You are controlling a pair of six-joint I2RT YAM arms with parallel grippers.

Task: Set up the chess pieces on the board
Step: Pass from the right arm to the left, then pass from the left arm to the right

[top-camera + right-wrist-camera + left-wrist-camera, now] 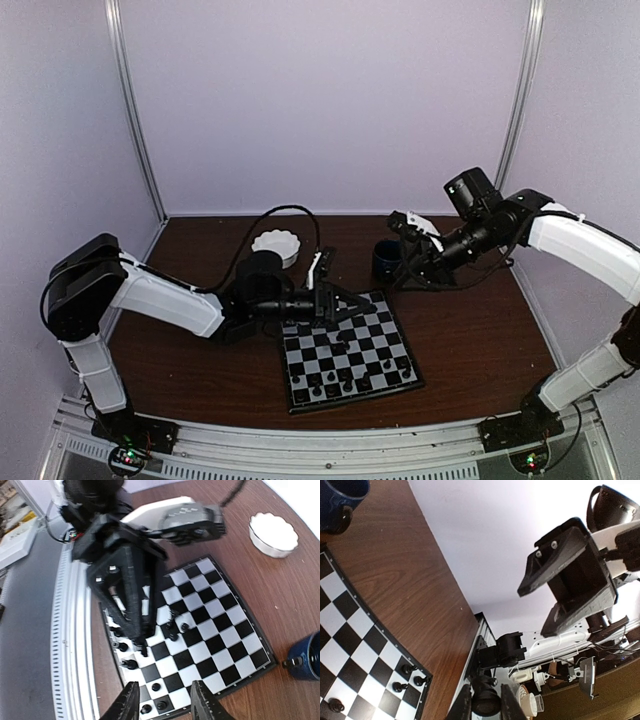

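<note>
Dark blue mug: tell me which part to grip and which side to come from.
Probably the rim wall of the dark blue mug, from straight above, one finger inside, one outside: it stands upright, mouth open. Its handle, facing the chessboard, looks small to pinch.

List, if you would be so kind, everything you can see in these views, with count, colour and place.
table: one, dark brown wood, under everything.
board: one, black and white checks, near middle of the table.
chess pieces: several, black, mostly on the board's near rows, a few toward its middle; exact count unclear.
held piece: one, black, apparently gripped above the board.
mug: one, dark blue, on the table beyond the board's far right corner.
bowl: one, white, scalloped, on the table beyond the board's far left corner.
left claw: one, black, over the board's far left part, closed on the held piece.
right claw: one, black, near the mug, open and empty.
</note>
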